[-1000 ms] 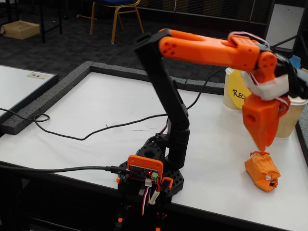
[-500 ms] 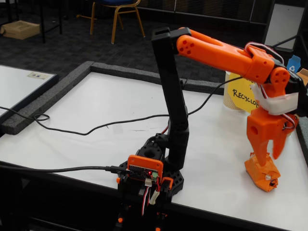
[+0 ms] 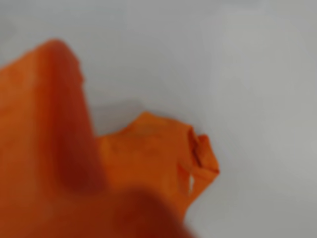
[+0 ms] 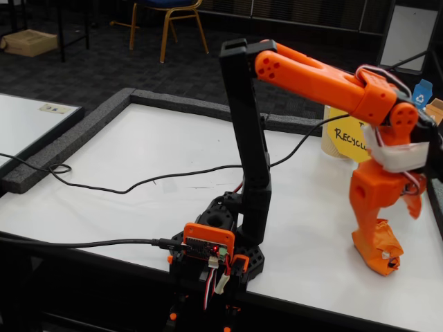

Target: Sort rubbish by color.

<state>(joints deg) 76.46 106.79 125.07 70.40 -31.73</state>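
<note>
An orange crumpled paper wad (image 4: 379,253), one piece of the rubbish, lies on the white table near its front right corner in the fixed view. My orange gripper (image 4: 392,223) is lowered right over it and is open. One finger (image 4: 365,225) reaches down to the wad's left top, while the other flares out to the right, above it. The wrist view is blurred: the orange wad (image 3: 158,158) fills the lower middle, and a finger (image 3: 44,134) looms large at the left. Nothing is clamped between the jaws.
A yellow sign (image 4: 348,135) leans on a tan paper cup (image 4: 330,133) behind the gripper. A black cable (image 4: 138,183) crosses the table (image 4: 152,152), which has a grey foam border (image 4: 83,128). The arm's base (image 4: 228,242) stands at the front edge.
The arm, already stretched out to the right, lowered slightly. The gripper, shut above the wad a second ago, has opened and come down onto the orange wad.
</note>
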